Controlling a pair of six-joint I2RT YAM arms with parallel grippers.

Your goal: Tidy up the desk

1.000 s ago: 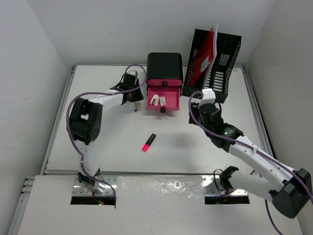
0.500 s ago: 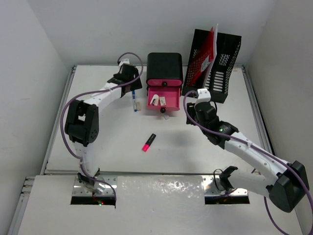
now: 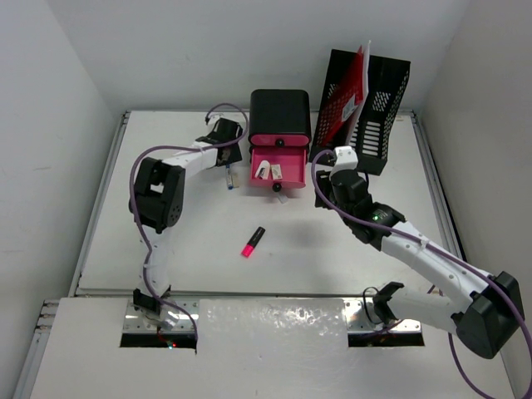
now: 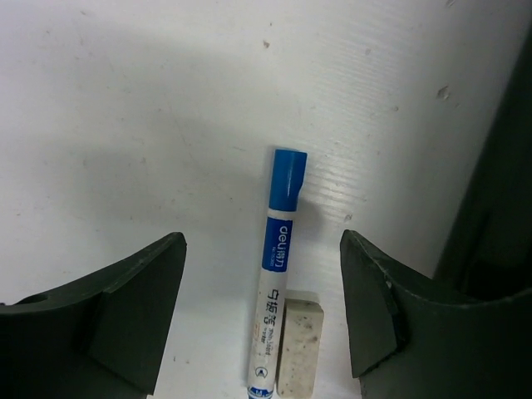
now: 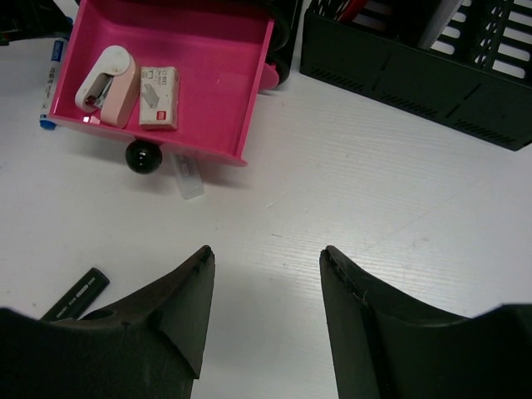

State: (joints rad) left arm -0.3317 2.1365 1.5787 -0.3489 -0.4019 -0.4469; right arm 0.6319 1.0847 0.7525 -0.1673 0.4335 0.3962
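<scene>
Blue-capped, the marker (image 4: 278, 241) lies on the white table (image 4: 125, 100) between your left fingers (image 4: 262, 243), which are open and empty. Its long axis runs straight ahead of them, cap farthest, and an eraser (image 4: 298, 353) touches it on the right-finger side. I'd judge it best to descend straight and close on the barrel ahead of that eraser.

Right wrist: your right fingers (image 5: 266, 253) stand open and empty, the pink drawer (image 5: 212, 75) ahead-left.

From above, the table lies beneath both arms, its long axis seemingly left-right.

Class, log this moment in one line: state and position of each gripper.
left gripper: open, over blue marker and eraser | right gripper: open, over desk near open pink drawer
</scene>
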